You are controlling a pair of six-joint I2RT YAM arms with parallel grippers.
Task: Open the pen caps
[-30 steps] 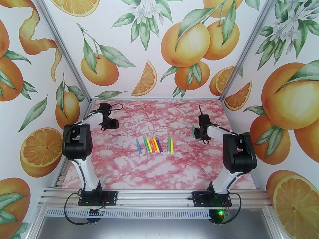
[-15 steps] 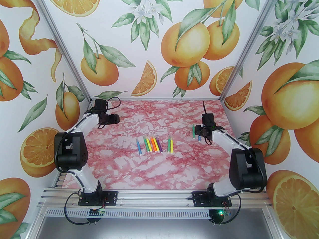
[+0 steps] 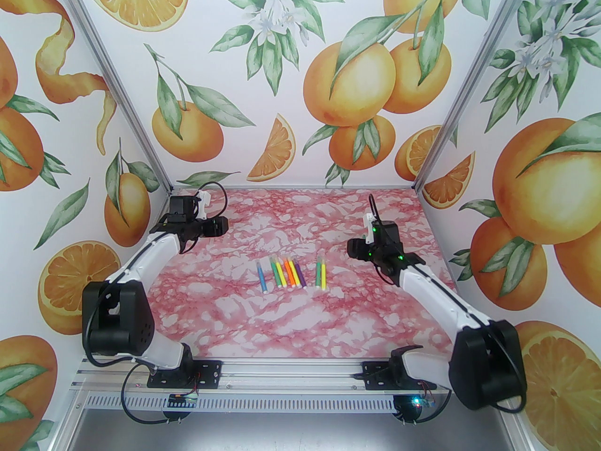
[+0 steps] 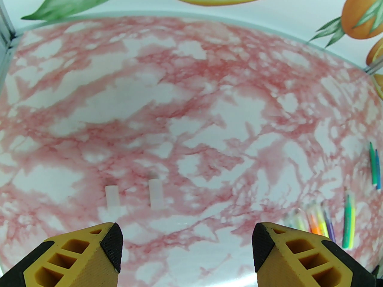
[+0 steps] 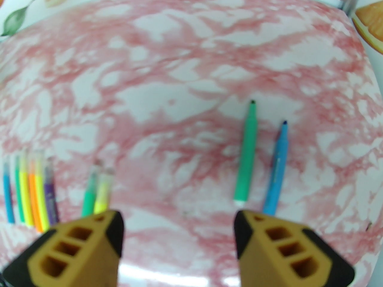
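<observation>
top: high rear, looking down-forward | wrists: low over table | shared: pens

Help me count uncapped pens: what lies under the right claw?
A green felt-tip pen and a blue felt-tip pen, both bare-tipped, lie on the pink marbled tabletop below the right claw. From above, the claw hides them.

The pink-and-white marbled worktop is enclosed on three sides by white walls printed with oranges, leaves and blossoms, which are joined by aluminium posts.
</observation>
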